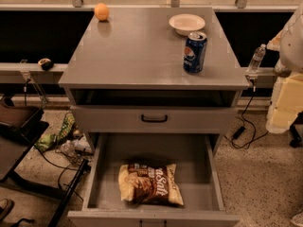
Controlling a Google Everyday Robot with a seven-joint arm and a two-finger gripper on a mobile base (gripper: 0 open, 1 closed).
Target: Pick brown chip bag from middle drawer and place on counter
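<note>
The brown chip bag (150,184) lies flat in the open middle drawer (158,150), reachable from above. Your pincer is at the right edge of the frame, state unknown.

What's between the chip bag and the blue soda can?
In the camera view: a closed drawer front with a black handle, then a dark open slot under the counter. The gripper is in view.
</note>
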